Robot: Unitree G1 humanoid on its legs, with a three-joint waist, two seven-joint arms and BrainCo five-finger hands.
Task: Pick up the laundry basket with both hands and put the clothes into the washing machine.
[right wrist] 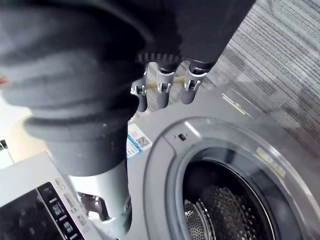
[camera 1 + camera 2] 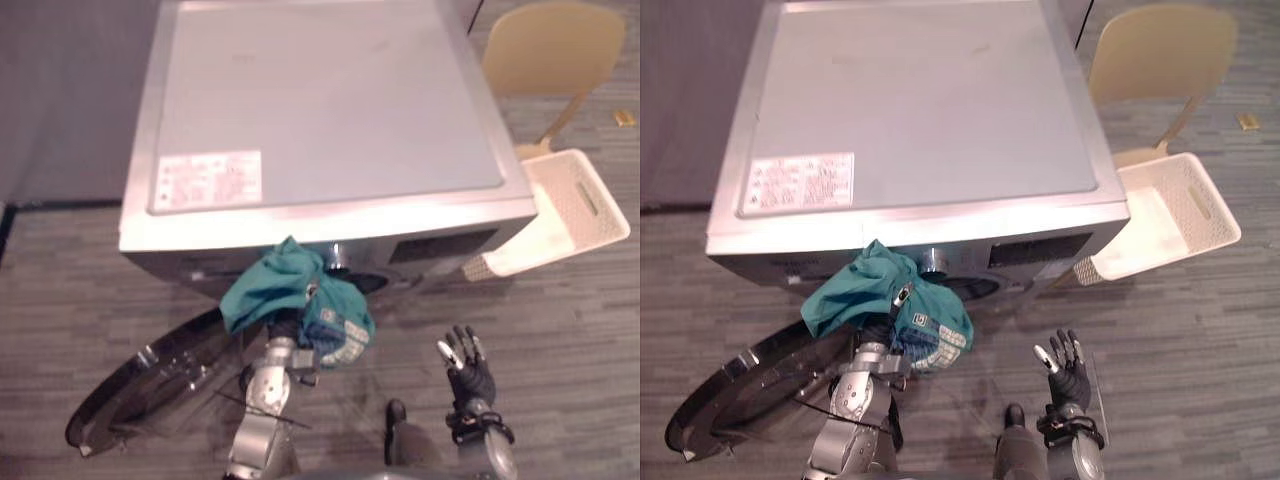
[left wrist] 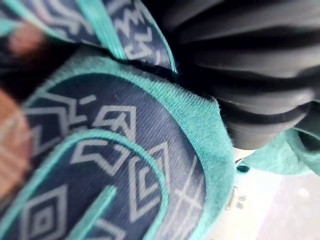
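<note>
The left hand [image 3: 245,70] is buried under the green and blue clothes [image 2: 295,300], right by the washing machine [image 2: 330,110] hole. Its fingers grip them. The right hand [image 2: 466,366] is spread open and holds nothing. The white laundry basket [image 2: 572,200] sits off to the right. The clothes hang loose. They could slip onto the open door [image 2: 150,385] or the floor [image 2: 570,340], not go inside.
</note>
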